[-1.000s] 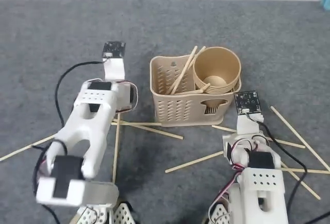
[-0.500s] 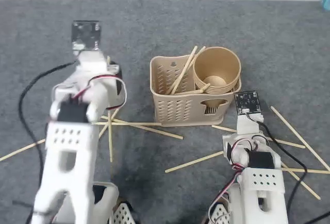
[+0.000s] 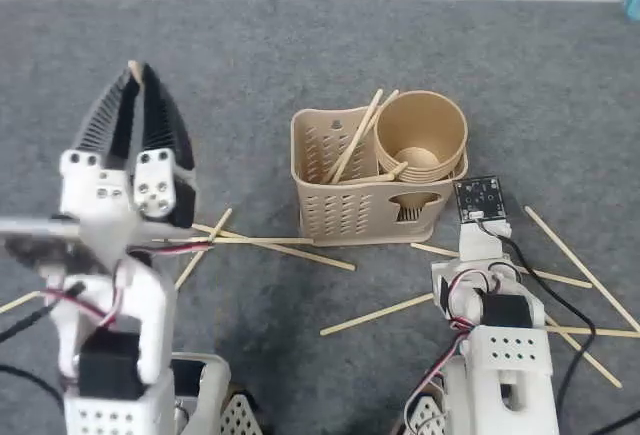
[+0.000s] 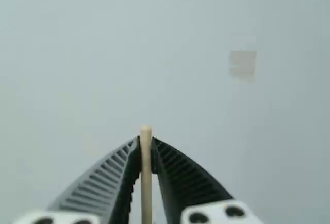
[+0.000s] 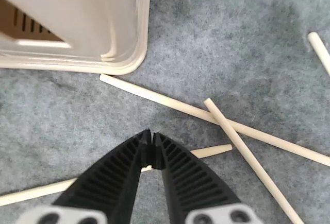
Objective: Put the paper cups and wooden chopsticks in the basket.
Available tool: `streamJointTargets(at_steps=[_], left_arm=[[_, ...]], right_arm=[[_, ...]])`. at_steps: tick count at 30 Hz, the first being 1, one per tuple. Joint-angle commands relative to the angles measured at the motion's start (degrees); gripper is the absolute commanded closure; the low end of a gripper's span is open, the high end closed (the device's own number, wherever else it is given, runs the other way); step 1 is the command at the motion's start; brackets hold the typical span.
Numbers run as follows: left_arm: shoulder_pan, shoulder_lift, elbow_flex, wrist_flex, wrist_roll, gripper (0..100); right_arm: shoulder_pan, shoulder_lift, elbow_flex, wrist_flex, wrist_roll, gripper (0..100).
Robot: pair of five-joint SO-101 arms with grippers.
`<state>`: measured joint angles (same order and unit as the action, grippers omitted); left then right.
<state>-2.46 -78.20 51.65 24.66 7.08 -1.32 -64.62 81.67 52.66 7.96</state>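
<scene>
Several loose chopsticks (image 3: 377, 315) on carpet (image 3: 520, 55) | basket (image 3: 335, 205) near | paper cups (image 3: 422, 130) inside

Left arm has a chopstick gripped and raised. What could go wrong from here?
1. The left gripper holds the chopstick lengthwise in its jaws, tip barely past them; it may slip or swing during the carry.
2. In the basket, slanted chopsticks already jut out beside the paper cups; the new one might strike them and bounce out.
</scene>
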Motion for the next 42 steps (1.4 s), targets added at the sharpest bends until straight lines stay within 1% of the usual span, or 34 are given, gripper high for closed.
streamJointTargets(at_steps=[1,6,8,9,12,15,16,21,27,29,33,35,38,40,42], left_arm=[[2.9,-0.79,1.63,-11.78,0.53,99],[12.92,-0.79,2.42,-28.22,0.44,99],[16.79,-0.7,1.98,-33.05,0.18,99],[18.2,-0.53,1.36,-34.11,0.18,99],[21.1,3.43,-3.12,-30.33,0.18,99],[21.27,10.02,-7.25,-25.93,0.44,99],[21.27,12.22,-7.78,-25.76,0.44,99],[21.8,20.75,-6.55,-26.2,0.53,99],[21.8,24.44,1.19,-26.55,0.53,99],[21.8,24.88,4.97,-29.36,0.53,99],[21.8,25.93,13.67,-38.95,0.53,99],[21.8,26.11,17.01,-40.18,0.53,99],[21.8,25.76,18.95,-36.48,0.44,99],[21.8,25.67,18.15,-31.21,0.18,98],[21.71,25.67,15.52,-25.32,0.18,94]], right_arm=[[-0.04,-1.01,-0.26,0.31,0.62,99.0],[-0.13,-1.01,-0.18,0.22,0.53,99.0],[-0.13,-1.01,-0.18,0.22,0.53,99.0],[-0.13,-1.01,-0.18,0.22,0.53,99.0],[-0.13,-1.01,-0.18,0.22,0.53,99.0],[-0.13,-1.01,-0.18,0.22,0.53,99.0],[-0.13,-1.01,-0.18,0.22,0.62,99.0],[-0.04,-1.01,-0.18,0.22,0.79,99.0],[0.04,-1.01,-0.18,0.22,0.97,99.0],[0.04,-1.01,-0.18,0.22,0.97,99.0],[0.04,-1.01,-0.18,0.22,0.97,99.0],[0.04,-1.01,-0.18,0.22,0.97,99.0],[0.13,-1.01,-0.18,0.22,1.05,99.0],[0.13,-1.01,-0.18,0.22,1.05,99.0],[0.04,-1.01,-0.18,0.22,1.05,99.0]])
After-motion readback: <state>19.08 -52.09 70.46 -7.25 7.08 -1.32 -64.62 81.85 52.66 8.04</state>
